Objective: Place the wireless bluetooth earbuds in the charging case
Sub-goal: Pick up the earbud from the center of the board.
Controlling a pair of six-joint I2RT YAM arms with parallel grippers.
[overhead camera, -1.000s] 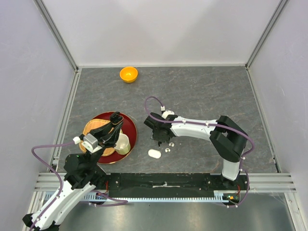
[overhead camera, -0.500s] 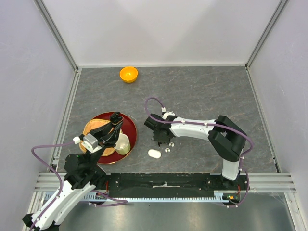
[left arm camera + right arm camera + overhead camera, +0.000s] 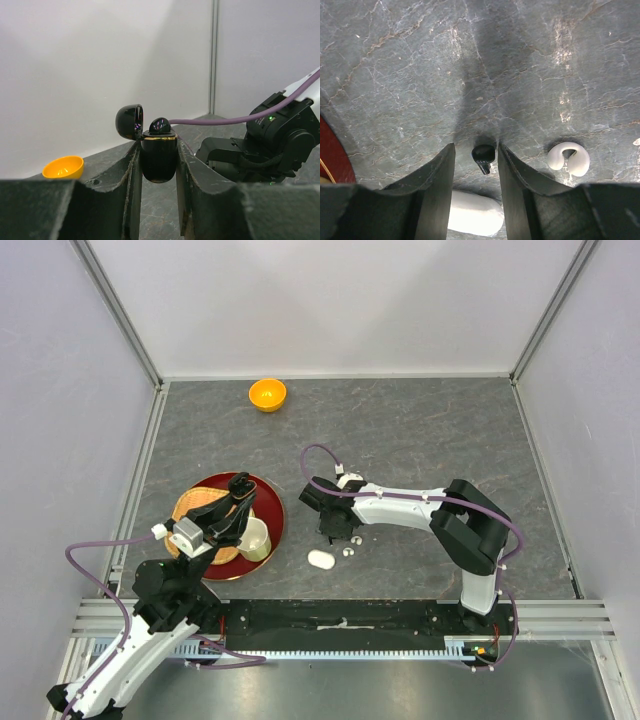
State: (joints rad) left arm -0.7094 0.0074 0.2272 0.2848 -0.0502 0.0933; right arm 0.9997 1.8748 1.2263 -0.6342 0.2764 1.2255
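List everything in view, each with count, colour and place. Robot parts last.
bowl: one, orange, far side of the table.
plate: one, red, near left.
basket: one, tan, woven, on the plate.
cup: one, cream, on the plate.
white case: one, on the table, near centre.
white buds: two, on the table beside the white case.
black case: one, lid open, in the left gripper.
black buds: two, one on the table, one in the black case.
table: one, grey.
left gripper: shut on the black case, above the plate.
right gripper: open, astride the black bud on the table.
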